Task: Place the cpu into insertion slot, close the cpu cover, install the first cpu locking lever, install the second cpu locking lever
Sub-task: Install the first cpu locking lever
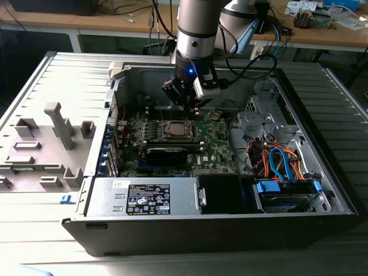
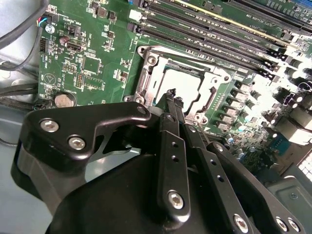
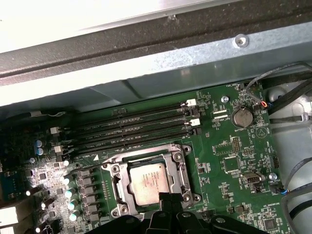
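In the second wrist view the gripper (image 2: 174, 93) fills the foreground, its two black fingers (image 2: 171, 146) drawn together so that the tips meet with nothing between them, and those tips hang just above the near edge of the insertion slot (image 2: 146, 61). Just past them lies the cpu (image 2: 183, 84), its pale metal top showing flat inside the socket, with the cpu cover (image 2: 214, 77) lying down around it as a silvery frame with bolts at its corners. The first wrist view shows the same group from the other side: the fingertips (image 3: 170, 200) sit at the edge of the cpu (image 3: 148, 180), and the cpu cover (image 3: 146, 152) rings the chip on the green motherboard (image 3: 229, 161). Beyond the socket run the long black memory slots (image 3: 136, 129), and off to one side a round coin battery (image 3: 241, 117) sits on the board near a bundle of dark cables. In the exterior view the arm (image 1: 198, 34) reaches down into the open computer case (image 1: 322, 149), with the gripper (image 1: 187, 104) poised just over the cpu (image 1: 174, 130). Toward the exterior view's right lie coloured cables (image 1: 276, 161), and at the front a grey power supply (image 1: 144, 198) spans the case.
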`<state>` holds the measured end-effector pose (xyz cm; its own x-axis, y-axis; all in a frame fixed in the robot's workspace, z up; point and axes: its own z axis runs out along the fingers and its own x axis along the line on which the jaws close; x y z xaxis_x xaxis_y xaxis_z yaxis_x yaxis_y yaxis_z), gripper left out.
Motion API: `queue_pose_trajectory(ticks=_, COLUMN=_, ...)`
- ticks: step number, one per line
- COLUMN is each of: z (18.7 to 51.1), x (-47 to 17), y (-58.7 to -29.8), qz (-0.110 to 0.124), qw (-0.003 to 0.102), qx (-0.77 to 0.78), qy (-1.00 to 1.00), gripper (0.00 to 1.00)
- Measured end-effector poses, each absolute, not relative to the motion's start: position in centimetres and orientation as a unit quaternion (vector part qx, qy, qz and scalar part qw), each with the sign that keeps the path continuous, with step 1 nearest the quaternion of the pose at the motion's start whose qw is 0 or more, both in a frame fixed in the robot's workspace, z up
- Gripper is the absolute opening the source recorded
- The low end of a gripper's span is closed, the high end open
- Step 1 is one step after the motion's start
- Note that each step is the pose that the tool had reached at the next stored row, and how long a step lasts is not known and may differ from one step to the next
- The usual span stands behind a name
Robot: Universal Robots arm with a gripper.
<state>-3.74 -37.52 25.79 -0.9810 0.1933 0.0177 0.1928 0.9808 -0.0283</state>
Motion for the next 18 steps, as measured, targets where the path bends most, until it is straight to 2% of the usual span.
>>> queue_pose_trajectory(ticks=18, z=25.79, x=-3.74, y=-37.52, qz=0.013, qw=0.010, qx=-0.085, qy=-0.996, gripper=0.11)
